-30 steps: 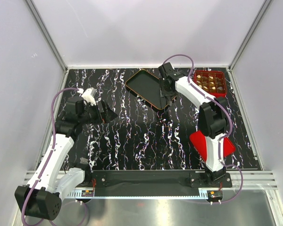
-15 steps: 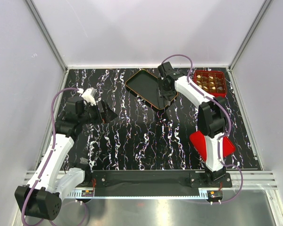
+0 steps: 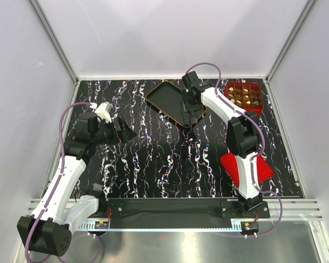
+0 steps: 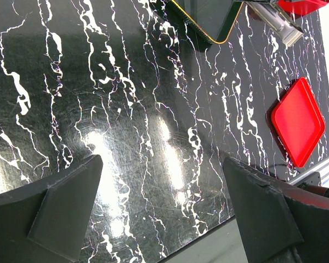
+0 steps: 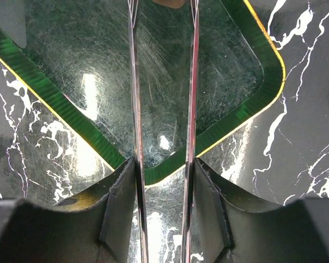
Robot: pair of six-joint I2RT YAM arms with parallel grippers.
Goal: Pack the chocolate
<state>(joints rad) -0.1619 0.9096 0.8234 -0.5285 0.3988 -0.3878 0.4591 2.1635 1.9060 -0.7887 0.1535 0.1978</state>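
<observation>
The chocolates [image 3: 243, 97] sit in the cells of a red gridded box [image 3: 258, 107] at the far right of the table. My right gripper [image 3: 189, 111] [image 5: 163, 170] is shut on a pair of thin metal tongs [image 5: 134, 82]. The blades reach out over a black tray with an orange rim [image 3: 165, 97] [image 5: 225, 55]. A small brown bit [image 5: 170, 3] shows between the blades at the top edge; I cannot tell what it is. My left gripper [image 3: 122, 132] [image 4: 164, 186] is open and empty above the table at the left.
A flat red lid [image 3: 266, 171] [image 4: 298, 121] lies at the near right, partly under the right arm. The black marbled table [image 3: 164, 164] is walled by white panels on three sides.
My right gripper has shifted a little to the left and farther over the black tray with the tongs. The left arm has not moved.
</observation>
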